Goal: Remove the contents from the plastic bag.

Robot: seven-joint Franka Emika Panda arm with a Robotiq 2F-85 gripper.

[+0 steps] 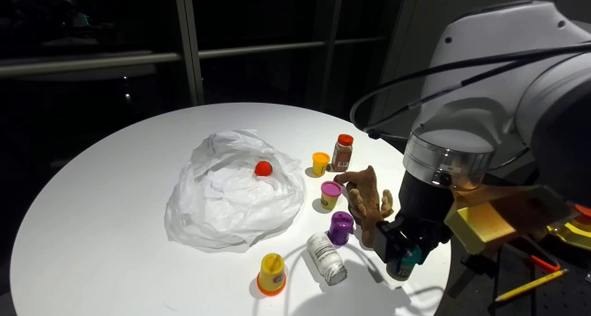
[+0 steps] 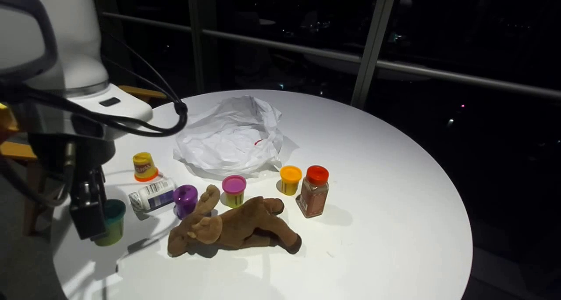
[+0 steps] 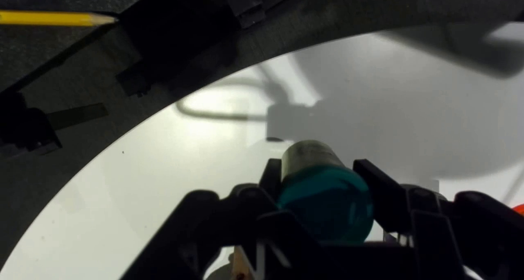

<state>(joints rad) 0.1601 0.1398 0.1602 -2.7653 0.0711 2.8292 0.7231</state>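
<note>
My gripper (image 3: pixel 318 175) is shut on a teal-lidded cup (image 3: pixel 327 206), whose lid fills the space between the fingers; whether its base touches the table cannot be told. In an exterior view the whitish plastic bag (image 1: pixel 198 214) lies wide open, with a red round item (image 1: pixel 263 168) inside. Outside the bag are a brown plush animal (image 2: pixel 245 221), a purple cup (image 1: pixel 340 228), a pink-lidded cup (image 1: pixel 329 197), an orange-lidded cup (image 1: pixel 320 164) and a red-capped jar (image 1: pixel 342 154). A white bottle (image 1: pixel 323 256) lies on its side near an upturned yellow cup (image 1: pixel 271 272).
The round white table (image 1: pixel 106 191) ends close to the gripper. Beyond that edge sits dark equipment with a yellow pencil (image 3: pixel 49 18) on it. The plush animal and purple cup stand close to the arm. Cables loop out from the arm.
</note>
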